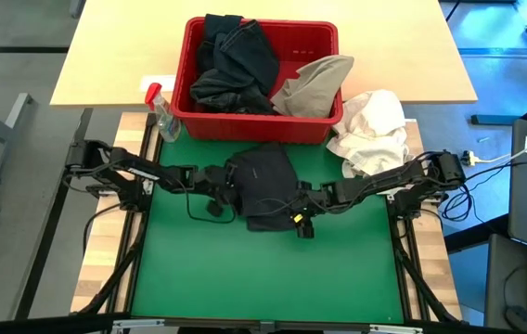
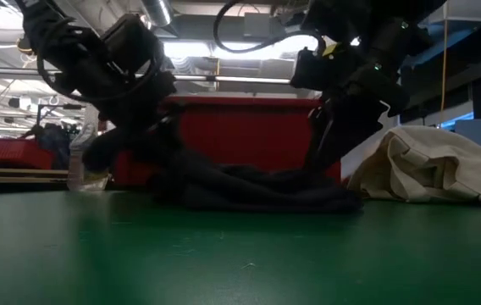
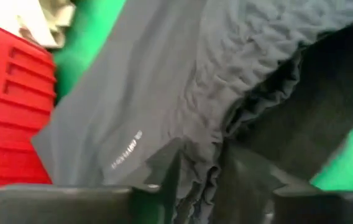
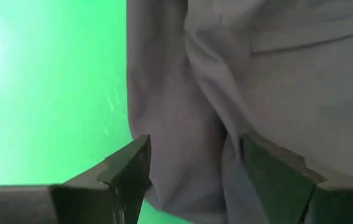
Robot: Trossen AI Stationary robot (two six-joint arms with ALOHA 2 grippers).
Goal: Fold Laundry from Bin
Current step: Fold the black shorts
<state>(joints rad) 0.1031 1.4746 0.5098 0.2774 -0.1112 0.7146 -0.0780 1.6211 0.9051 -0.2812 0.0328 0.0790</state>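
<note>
A dark charcoal garment [image 1: 263, 184] lies crumpled on the green mat [image 1: 245, 278], just in front of the red bin [image 1: 314, 42]. The bin holds more dark laundry [image 1: 236, 60] and a khaki piece [image 1: 314, 83]. My left gripper [image 1: 219, 190] has come to the garment's left edge and is shut on it. My right gripper [image 1: 301, 211] stands open at the garment's near right corner. Its fingers [image 4: 130, 171] straddle a fold of the cloth [image 4: 189, 143]. My left gripper pinches a gathered, puckered edge of the dark garment [image 3: 200, 177] between its two fingers [image 3: 167, 171], at the garment's left side. It comes slanting down from the table's left. The garment lies slack on the mat; one layer or several, I cannot tell.
A white cloth bundle [image 1: 370, 134] lies at the mat's far right corner beside the bin. A small clear spray bottle with a red top [image 1: 160, 111] stands at the bin's left front corner. The mat's near half shows bare green.
</note>
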